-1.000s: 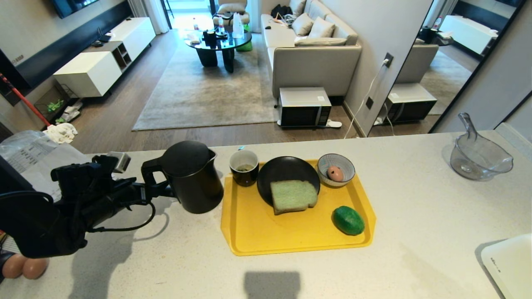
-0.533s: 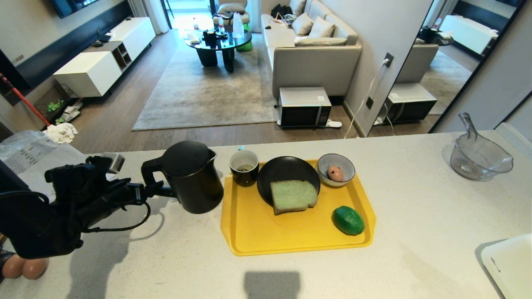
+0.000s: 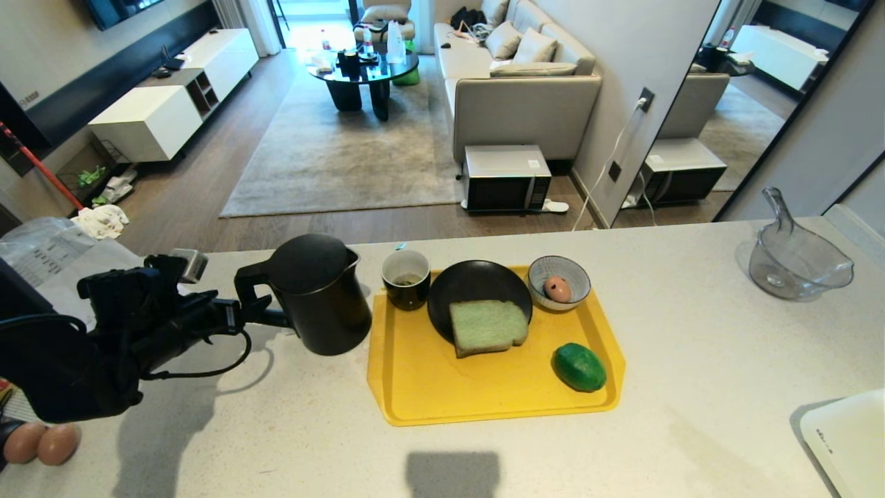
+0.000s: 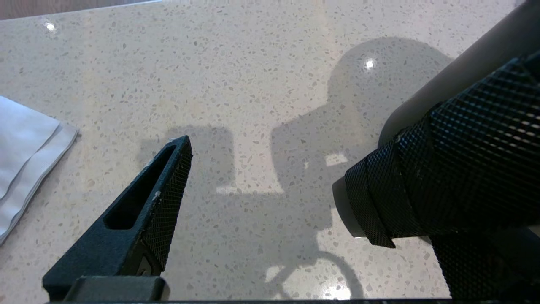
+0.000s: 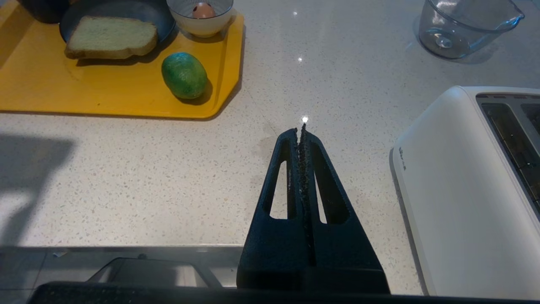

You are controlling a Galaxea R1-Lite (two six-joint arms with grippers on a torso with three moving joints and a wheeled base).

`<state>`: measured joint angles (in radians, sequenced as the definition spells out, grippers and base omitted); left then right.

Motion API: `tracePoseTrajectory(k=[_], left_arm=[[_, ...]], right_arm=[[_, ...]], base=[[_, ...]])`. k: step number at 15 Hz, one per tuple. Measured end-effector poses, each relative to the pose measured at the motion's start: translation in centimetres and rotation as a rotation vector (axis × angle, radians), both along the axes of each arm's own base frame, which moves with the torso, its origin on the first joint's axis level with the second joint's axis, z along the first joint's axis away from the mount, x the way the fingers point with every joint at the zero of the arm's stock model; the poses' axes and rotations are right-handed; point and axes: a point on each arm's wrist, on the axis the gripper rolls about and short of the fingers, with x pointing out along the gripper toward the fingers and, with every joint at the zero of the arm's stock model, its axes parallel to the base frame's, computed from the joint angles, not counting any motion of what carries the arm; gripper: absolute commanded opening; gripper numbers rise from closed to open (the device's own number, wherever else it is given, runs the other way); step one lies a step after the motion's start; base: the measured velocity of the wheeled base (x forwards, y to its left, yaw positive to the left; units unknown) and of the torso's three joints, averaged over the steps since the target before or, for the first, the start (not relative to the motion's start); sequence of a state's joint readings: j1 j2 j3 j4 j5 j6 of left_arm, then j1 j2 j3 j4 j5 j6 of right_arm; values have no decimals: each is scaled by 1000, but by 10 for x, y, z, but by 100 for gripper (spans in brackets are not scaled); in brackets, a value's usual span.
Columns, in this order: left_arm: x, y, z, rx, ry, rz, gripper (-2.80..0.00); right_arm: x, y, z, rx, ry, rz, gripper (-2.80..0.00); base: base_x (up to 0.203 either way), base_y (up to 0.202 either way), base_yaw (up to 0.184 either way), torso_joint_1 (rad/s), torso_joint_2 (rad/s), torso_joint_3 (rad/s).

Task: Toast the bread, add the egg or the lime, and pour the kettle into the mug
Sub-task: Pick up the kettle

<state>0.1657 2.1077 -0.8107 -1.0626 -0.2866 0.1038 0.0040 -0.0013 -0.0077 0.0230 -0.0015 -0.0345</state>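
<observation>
A: The left tool [image 3: 266, 311] sits at the black kettle's [image 3: 319, 294] loop handle, prongs spread wide apart, one on either side of it, not clamped. The kettle stands upright on the speckled desk [image 3: 691, 360], just beside the yellow tray [image 3: 429, 387].

B: And the right tool [image 5: 301, 128]? Its wrist view shows the two prongs pressed together on nothing, hanging over bare desk between the tray and a white toaster [image 5: 468, 185].

A: On the tray, the mug [image 3: 406, 278] stands in the corner nearest the kettle. Next to it the green bread [image 3: 487, 326] lies on a black plate [image 3: 477, 283], overhanging its near rim.

B: An egg [image 3: 557, 288] sits in the patterned bowl [image 3: 560, 277], and the lime [image 3: 579, 366] lies on the tray near its right edge.

A: Any writing? There is a small dark mark on the toaster's side, too small to read.

B: A clear measuring jug [image 3: 795, 263] stands far right, well apart from the tray.
</observation>
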Motion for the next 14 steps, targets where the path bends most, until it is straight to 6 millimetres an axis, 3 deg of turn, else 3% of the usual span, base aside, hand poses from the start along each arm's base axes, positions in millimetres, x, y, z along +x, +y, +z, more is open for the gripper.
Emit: tracePoseTrajectory(k=[2,3,4,14], left_arm=[[3,0,1,1,-9,-1,0],[4,0,1,2,-11,-1,-32],[4,0,1,2,-11,-2,-280],[5,-9,-3,2,-15,-17,-280]], right_arm=[[0,0,0,0,0,0,-280],[0,0,0,0,0,0,-280],[0,0,0,0,0,0,-280],[0,0,0,0,0,0,-280]], base=[[0,0,0,0,0,0],[0,0,0,0,0,0],[0,0,0,0,0,0],[0,0,0,0,0,0]])
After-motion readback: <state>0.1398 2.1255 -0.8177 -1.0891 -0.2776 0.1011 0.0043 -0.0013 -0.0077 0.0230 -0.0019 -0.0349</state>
